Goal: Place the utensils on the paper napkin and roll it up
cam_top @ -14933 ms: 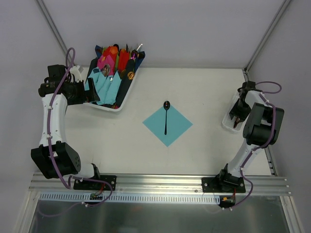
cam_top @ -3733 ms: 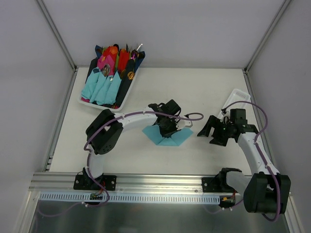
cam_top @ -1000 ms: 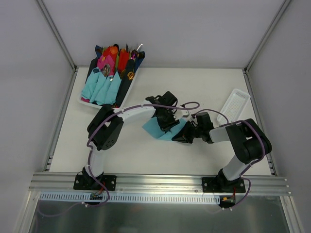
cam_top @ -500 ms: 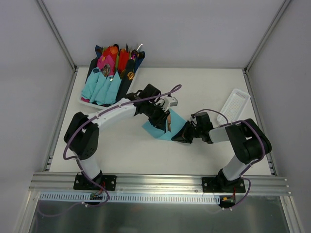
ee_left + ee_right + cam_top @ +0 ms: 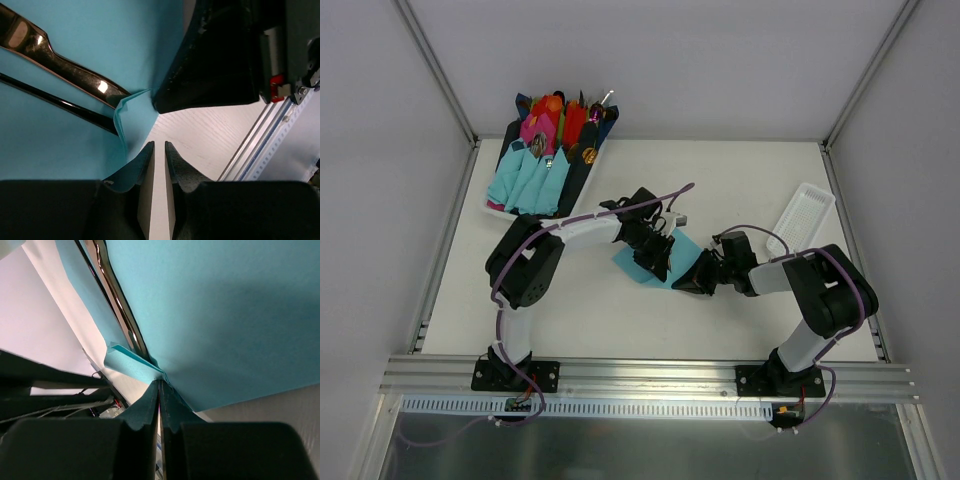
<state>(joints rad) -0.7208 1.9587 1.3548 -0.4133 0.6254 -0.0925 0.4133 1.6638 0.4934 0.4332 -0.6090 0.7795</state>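
Overhead, a white table sits between pale grey walls, with an aluminium rail along the near edge carrying both arm bases. At far left is a white tray of napkin rolls in teal, pink, red and navy. At far right is a small white basket, well apart from the work. The paper napkin lies at mid-table, partly folded, and the left gripper hides its middle and the right gripper its lower right edge from above. The left gripper has its fingers nearly together, with a narrow slit of bare table between them and nothing in it. A curled teal edge lies against the outside of one finger. The right gripper has its fingers pressed together on the napkin's edge, beside a small turned-up fold. The utensils are hidden in the top view. The wrist views show two slim handles lying side by side on the teal sheet, one glossy and brownish, one thin and dark. The left wrist view also shows the black body of the right gripper just beyond the fold.
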